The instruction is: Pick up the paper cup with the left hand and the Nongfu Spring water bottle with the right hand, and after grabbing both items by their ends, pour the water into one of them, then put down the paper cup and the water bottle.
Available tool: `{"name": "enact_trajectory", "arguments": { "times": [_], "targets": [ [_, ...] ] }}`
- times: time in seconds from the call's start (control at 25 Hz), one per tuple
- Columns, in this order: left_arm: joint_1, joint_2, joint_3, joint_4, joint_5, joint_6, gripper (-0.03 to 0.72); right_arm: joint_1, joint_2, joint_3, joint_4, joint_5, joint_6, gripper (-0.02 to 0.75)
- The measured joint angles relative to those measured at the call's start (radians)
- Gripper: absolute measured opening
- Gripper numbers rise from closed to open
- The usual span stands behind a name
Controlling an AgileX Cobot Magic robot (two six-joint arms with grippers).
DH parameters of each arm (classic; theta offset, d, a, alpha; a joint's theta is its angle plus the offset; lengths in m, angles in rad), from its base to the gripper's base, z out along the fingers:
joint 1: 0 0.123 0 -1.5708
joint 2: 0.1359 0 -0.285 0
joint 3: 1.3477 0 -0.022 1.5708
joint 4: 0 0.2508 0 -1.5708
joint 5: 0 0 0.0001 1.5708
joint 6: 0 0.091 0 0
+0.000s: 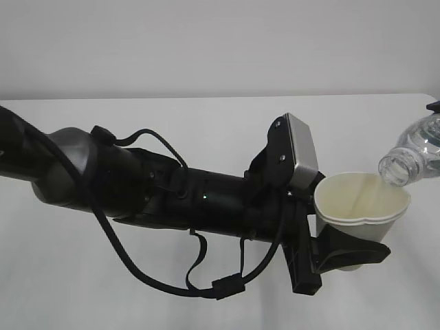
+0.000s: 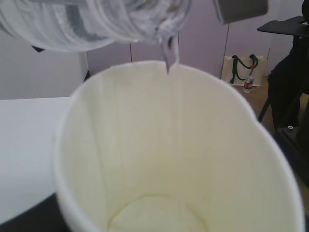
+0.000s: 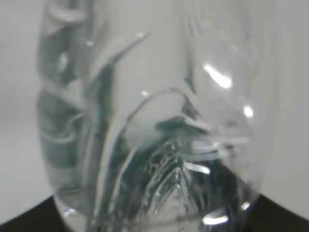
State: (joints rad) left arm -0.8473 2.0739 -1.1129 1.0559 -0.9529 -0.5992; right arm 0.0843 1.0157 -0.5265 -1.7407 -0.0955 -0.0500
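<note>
Paper cup (image 1: 361, 206): white outside, cream-yellow inside, rim squeezed slightly out of round; held above the tabletop, mouth tilted up toward the bottle, lower wall clamped in the black left gripper (image 1: 347, 251). Nongfu Spring water bottle (image 1: 412, 155): clear, ribbed, capless; tipped neck-down from the right edge of the exterior view, mouth just above the cup's far rim. Water (image 2: 170, 54): thin clear stream leaving the bottle mouth and running down the cup's inner wall. Bottle base fills the right wrist view, seated between the right gripper's dark finger edges.
</note>
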Motion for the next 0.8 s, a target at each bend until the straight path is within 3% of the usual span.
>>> {"name": "enact_trajectory", "arguments": {
  "times": [0.8],
  "targets": [
    [0.000, 0.000, 0.000, 0.000, 0.000, 0.000, 0.430, 0.000, 0.000, 0.000, -0.004, 0.000, 0.000, 0.401]
  ]
}}
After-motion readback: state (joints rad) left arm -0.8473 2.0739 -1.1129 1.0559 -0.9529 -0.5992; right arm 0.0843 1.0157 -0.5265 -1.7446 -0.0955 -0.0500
